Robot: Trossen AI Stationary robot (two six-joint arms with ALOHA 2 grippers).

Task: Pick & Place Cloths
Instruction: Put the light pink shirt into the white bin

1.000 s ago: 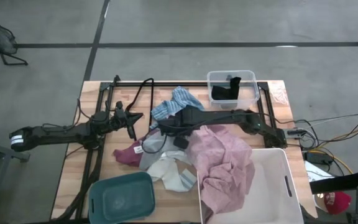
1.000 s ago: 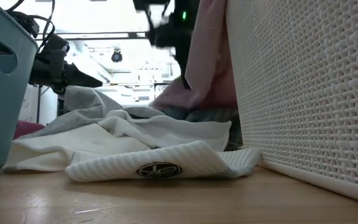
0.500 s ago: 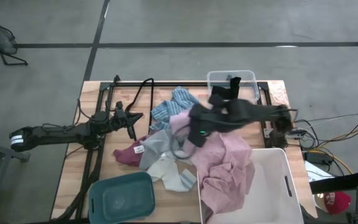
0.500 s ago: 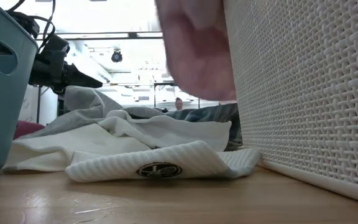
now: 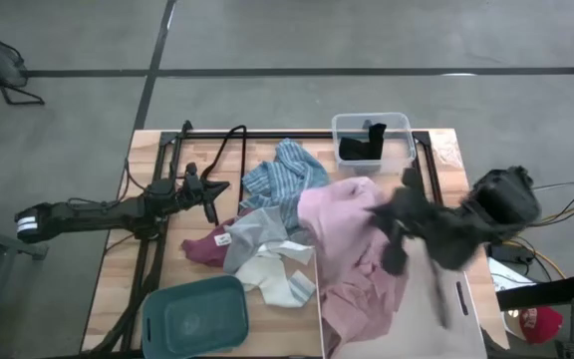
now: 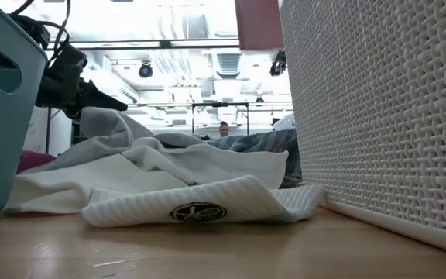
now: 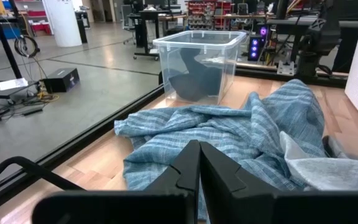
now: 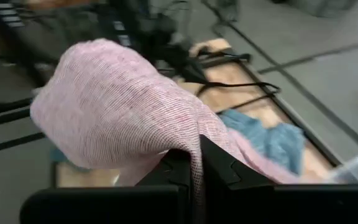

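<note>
Moved since earlier: right gripper (image 5: 395,237) has swung from over the pile in the middle of the surface to above the white bin (image 5: 463,299), dragging the pink cloth (image 5: 352,214) along.
Right jaws: pinched shut on a fold of the pink cloth (image 8: 123,106), which drapes over both fingers in the right wrist view.
Pink cloth: lifted at the held end just beside the right jaws; the rest trails down across the white bin's back left part and into the bin.
White bin: directly under the right jaws; its woven wall (image 6: 378,116) fills one side of the low view.
Left jaws: left gripper (image 5: 212,189) has its fingers pressed together, holding nothing, hovering well away from the right jaws on the far side of the pile.
Blue-striped cloth (image 7: 229,134): crumpled on the surface just ahead of the left jaws, between them and the clear bin (image 7: 196,62).
Black cloth (image 5: 362,145): inside the clear bin, beyond both jaws.
Grey cloth (image 5: 257,231) and white cloth (image 6: 184,186): heaped between the two jaws, beside the pink one.
Maroon cloth (image 5: 203,249): at the pile's edge, below the left jaws.
Teal bin (image 5: 195,317): well apart from both jaws, at the surface's front.
</note>
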